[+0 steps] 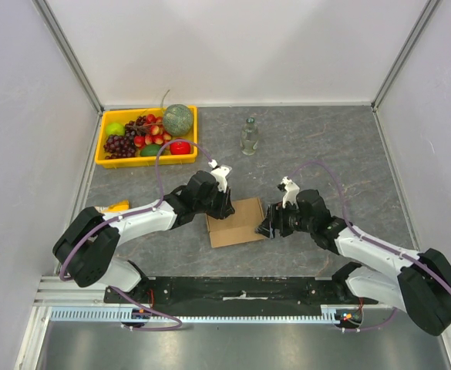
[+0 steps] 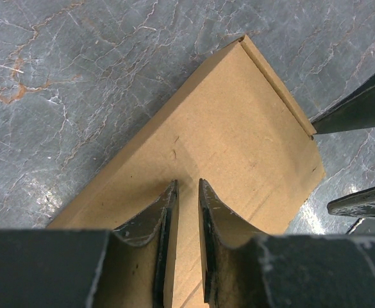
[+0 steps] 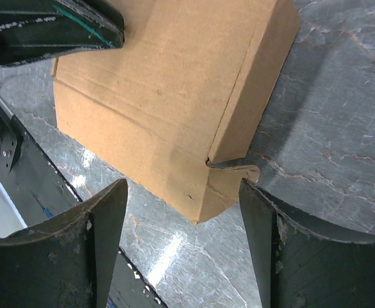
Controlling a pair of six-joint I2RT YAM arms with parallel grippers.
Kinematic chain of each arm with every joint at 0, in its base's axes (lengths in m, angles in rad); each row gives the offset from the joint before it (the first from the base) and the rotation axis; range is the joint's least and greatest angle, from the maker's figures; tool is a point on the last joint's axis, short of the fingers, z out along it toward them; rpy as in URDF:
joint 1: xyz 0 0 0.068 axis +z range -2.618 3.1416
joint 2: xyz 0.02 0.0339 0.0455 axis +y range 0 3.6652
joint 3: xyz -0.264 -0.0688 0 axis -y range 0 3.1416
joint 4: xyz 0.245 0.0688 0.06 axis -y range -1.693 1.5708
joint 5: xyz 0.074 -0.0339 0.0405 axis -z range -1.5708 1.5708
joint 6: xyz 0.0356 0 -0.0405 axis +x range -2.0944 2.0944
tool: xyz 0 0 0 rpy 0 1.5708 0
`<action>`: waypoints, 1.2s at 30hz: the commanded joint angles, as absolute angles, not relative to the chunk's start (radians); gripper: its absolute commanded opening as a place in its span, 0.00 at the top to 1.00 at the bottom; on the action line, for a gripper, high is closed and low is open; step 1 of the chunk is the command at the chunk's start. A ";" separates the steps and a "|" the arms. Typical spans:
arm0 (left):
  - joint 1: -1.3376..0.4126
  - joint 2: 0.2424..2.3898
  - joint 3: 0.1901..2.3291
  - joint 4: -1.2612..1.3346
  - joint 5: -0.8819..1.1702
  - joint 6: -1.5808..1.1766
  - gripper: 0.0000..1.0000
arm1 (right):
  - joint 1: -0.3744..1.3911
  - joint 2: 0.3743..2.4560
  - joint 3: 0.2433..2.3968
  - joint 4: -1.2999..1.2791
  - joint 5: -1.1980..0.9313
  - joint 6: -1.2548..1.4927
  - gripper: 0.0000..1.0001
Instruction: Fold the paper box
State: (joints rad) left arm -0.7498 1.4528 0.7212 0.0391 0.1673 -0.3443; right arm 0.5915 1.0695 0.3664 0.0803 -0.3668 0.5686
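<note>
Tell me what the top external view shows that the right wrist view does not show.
Only top external: the yellow plastic fruit tray, the clear glass bottle, both whole arms. Only right wrist: a small tab sticking out at a corner of the flat brown cardboard box. Both: that box on the grey marble table, the left gripper over it, the right gripper open.

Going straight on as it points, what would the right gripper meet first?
Most likely the paper box: its near corner lies just ahead of the open right gripper, though depth is unclear.
</note>
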 commanded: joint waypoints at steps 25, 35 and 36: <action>-0.758 1.457 0.732 -0.034 0.169 -0.322 0.75 | 0.589 1.167 0.446 0.077 -0.525 0.548 0.38; -0.758 1.456 0.729 -0.032 0.169 -0.324 0.75 | 0.591 1.187 0.456 0.074 -0.531 0.554 0.43; -0.758 1.456 0.729 -0.032 0.169 -0.324 0.75 | 0.589 1.187 0.457 0.074 -0.529 0.552 0.43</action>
